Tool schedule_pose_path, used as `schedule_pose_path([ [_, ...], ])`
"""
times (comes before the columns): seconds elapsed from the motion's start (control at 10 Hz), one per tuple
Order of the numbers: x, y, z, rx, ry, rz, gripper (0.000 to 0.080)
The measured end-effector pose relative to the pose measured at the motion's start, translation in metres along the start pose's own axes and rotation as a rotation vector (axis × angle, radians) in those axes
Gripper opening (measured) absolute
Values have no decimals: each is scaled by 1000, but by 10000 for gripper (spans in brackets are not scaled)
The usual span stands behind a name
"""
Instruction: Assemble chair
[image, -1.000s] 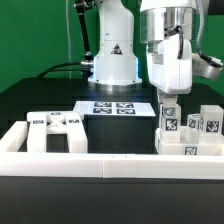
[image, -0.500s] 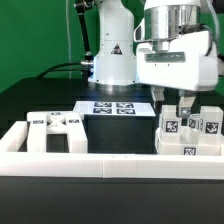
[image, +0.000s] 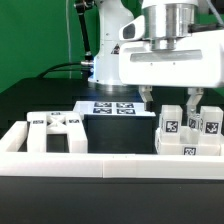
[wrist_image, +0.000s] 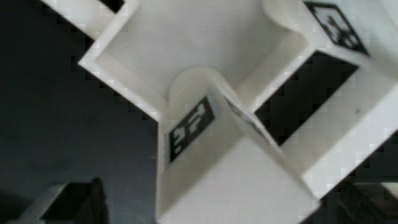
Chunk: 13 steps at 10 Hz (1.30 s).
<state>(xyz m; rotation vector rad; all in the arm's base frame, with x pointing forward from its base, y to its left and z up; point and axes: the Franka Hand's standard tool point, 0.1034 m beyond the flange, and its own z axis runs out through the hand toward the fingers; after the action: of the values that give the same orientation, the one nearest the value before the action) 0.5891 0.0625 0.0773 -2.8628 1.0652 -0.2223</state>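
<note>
The chair lies in loose white pieces with black-and-white tags. A cluster of blocky pieces (image: 188, 130) stands at the exterior view's right, against the border rail. A wider flat piece (image: 55, 130) lies at the left. My gripper (image: 171, 100) hangs just above the right cluster, open, with one finger (image: 147, 97) on each side of the top of the tallest tagged piece (image: 170, 120). In the wrist view a tagged white bar (wrist_image: 222, 150) runs between my open fingers (wrist_image: 71, 203), under my gripper (wrist_image: 222, 208). I cannot tell whether the fingers touch it.
The long low white border rail (image: 110, 165) runs along the front and turns up at both ends. The marker board (image: 113, 108) lies flat in the middle, in front of the robot base (image: 113, 60). The table top is black.
My gripper has turned about its vertical axis, so its broad side and both spread fingers now face the exterior camera. It has stayed at about the same height over the right cluster. The pieces have not moved.
</note>
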Motion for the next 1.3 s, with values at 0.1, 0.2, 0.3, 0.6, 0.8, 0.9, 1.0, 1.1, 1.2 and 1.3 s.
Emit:
schedule_pose_path([
  [0.1, -3, -3, 0, 0, 0, -68, 649],
  [0.2, -4, -5, 0, -3, 1, -197, 649],
  [0.3, -5, -5, 1, -8, 1, -280, 649],
  [0.6, 3, 1, 0, -17, 10, -541, 649],
  [0.8, 8, 4, -1, -22, 13, -627, 649],
  [0.9, 9, 6, 0, -28, 15, -703, 649],
  [1.0, 5, 7, 2, -32, 13, -738, 649],
  [1.1, 2, 5, 2, -32, 12, -733, 649],
  [1.2, 2, 5, 2, -31, 12, -731, 649],
  [1.3, 3, 6, 2, -32, 12, -730, 535],
])
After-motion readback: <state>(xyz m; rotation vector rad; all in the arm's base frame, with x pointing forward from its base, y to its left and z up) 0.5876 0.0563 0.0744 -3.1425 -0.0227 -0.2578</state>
